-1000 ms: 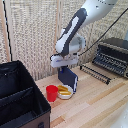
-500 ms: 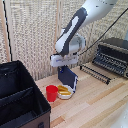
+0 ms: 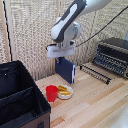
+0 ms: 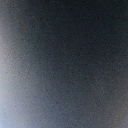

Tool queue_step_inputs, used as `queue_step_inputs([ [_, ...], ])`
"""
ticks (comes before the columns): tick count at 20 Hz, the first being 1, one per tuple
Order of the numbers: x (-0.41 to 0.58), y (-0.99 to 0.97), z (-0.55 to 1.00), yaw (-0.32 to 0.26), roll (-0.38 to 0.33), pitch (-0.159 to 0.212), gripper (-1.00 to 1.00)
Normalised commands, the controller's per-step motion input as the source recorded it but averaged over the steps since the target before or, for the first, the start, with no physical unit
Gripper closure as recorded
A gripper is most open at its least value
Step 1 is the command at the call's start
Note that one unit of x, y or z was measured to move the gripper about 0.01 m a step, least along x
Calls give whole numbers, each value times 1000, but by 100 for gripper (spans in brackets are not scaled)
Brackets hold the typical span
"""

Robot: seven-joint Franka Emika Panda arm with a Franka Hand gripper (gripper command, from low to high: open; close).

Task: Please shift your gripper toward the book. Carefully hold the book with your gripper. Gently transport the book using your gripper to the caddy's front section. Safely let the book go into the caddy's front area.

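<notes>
While hanging upright under claw [image 3: 63,56], book [image 3: 65,70] pinched at top edge; caddy [image 3: 20,100] well apart.

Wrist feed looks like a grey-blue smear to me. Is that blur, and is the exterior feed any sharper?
Wrist view: no edges at all, just a dark blue-grey gradient paler at one side, probably something too close to focus. Exterior view: soft and low-resolution but readable, evenly lit; the gripper sits atop the upright book, caddy interior very dark.
</notes>
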Motion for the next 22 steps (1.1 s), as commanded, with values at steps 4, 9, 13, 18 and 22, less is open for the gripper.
queue_step_inputs([
  [4, 291, -44, 920, 10, 28, 107, 100],
  [9, -131, 8, 966, -25, 47, 58, 100],
  [13, -518, 63, 996, -82, 44, -9, 100],
  [18, -229, 207, 826, -237, 30, -102, 100],
  [22, 0, 170, 515, -327, -4, -40, 100],
])
